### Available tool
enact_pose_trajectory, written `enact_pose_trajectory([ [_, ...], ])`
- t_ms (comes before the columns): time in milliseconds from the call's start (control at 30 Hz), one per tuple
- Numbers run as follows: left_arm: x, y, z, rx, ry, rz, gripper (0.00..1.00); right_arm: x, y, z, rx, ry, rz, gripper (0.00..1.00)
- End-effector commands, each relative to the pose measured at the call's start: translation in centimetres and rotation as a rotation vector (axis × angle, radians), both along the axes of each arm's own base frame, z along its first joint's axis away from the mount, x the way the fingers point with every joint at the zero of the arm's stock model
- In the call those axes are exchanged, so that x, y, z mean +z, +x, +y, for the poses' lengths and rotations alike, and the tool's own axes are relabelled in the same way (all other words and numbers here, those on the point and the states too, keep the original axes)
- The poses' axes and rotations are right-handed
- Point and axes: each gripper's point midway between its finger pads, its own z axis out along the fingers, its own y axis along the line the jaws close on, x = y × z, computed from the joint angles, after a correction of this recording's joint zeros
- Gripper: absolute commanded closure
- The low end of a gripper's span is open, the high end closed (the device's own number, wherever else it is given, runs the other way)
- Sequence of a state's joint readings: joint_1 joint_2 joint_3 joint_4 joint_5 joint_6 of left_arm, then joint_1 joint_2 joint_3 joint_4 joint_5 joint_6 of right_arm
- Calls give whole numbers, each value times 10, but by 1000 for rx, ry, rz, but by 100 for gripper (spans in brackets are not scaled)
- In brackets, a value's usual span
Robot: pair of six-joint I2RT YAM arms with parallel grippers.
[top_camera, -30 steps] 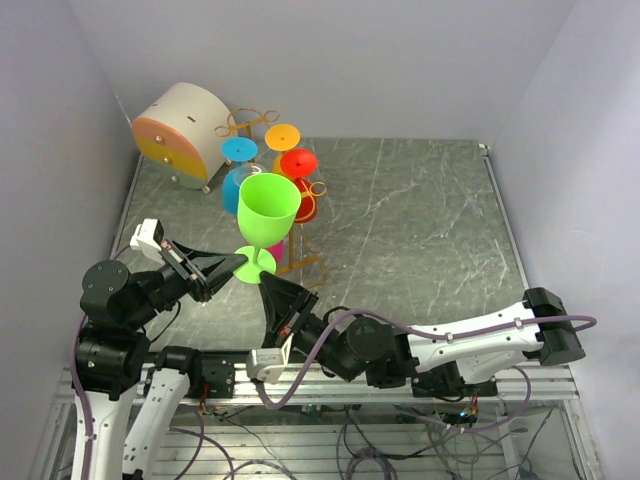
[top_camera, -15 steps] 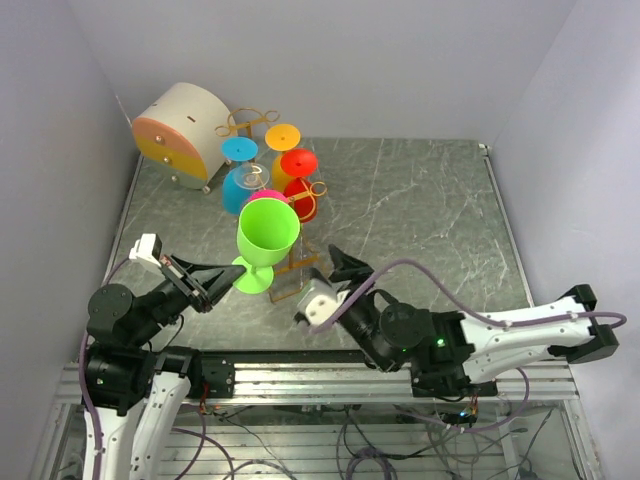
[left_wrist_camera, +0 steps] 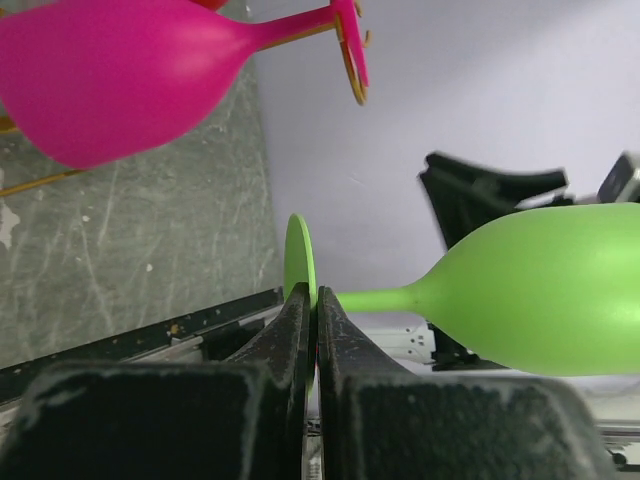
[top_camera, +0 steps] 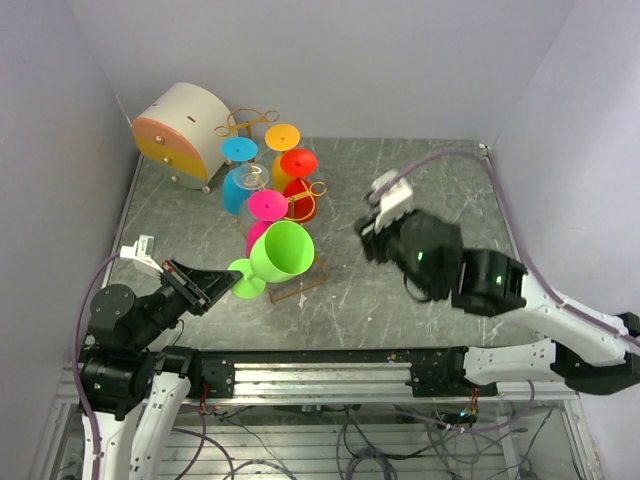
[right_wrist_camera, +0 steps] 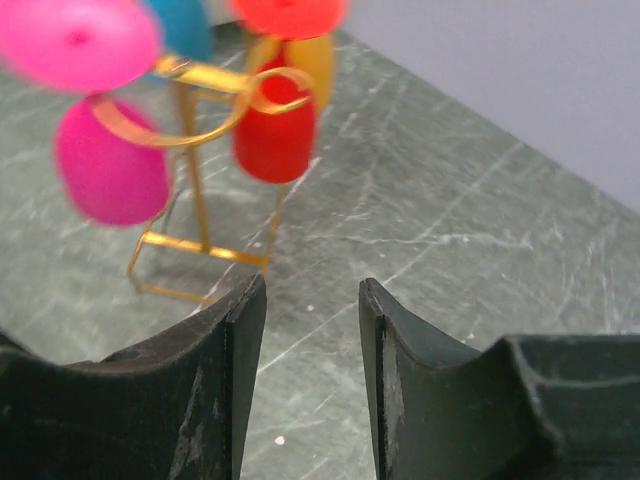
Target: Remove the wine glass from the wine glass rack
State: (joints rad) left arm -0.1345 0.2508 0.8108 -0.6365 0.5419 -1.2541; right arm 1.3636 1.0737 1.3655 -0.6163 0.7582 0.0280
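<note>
The left gripper [left_wrist_camera: 310, 300] is closed narrow, its two dark fingers [left_wrist_camera: 285, 335] pinching the thin round foot [left_wrist_camera: 298, 262] of the green wine glass [left_wrist_camera: 540, 290] edge-on. From that pinch the stem runs out sideways to the bowl, so the glass hangs tilted, carried by the rim of its foot alone.

From above, the green wine glass is held in the air, well above the table [top_camera: 430, 190]. Its bowl lies over the near corner of the gold wire rack [top_camera: 303, 287]; whether it touches the wire I cannot tell. The pink glass [top_camera: 268, 205] and the red glass [top_camera: 298, 163] hang upside down on the rack behind it.

The glass looks like smooth moulded plastic: probably light and stiff and unlikely to shatter, but slick. A flat disc held between flat pads can swivel, and the bowl's weight out at the far end pulls it toward turning. The stem just under the bowl would be the surer hold, close to the weight, or the foot once the glass stands upright.

The right gripper [right_wrist_camera: 312, 300] stands open with nothing between its fingers, off to the right and facing the rack
</note>
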Motion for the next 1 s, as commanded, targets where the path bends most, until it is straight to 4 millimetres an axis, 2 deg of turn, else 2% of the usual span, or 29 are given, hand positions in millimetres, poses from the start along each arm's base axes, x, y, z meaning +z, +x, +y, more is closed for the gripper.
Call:
enact_pose_trajectory([
  [0,-6,-5,7,34,81,-43,93,-8,29,-3,13,65,230,59],
  [33,-8,-6,9,37,93,-40,93,-21,49,-8,-38,45,292,65],
  [100,-10,-8,11,46,113,-40,93,-25,68,-12,-32,82,368,71],
  [167,-9,-10,13,55,139,-44,93,-16,79,-20,-14,158,402,76],
  [200,-10,-10,14,58,157,-39,93,-8,77,-19,25,204,414,77],
  [267,-11,-11,17,64,200,-34,93,11,61,-7,174,291,445,81],
  [333,-12,-11,21,71,251,-26,93,29,36,10,346,348,466,81],
  [367,-12,-10,23,74,272,-20,93,35,23,16,426,363,479,78],
  [400,-13,-10,24,75,295,-15,93,41,10,20,499,380,488,70],
  [533,-12,-5,28,70,364,-8,93,61,-22,22,667,404,492,51],
  [667,-10,1,27,53,400,-3,93,72,-34,24,740,412,492,48],
  [967,8,8,24,48,387,-40,93,65,-29,47,752,414,515,48],
])
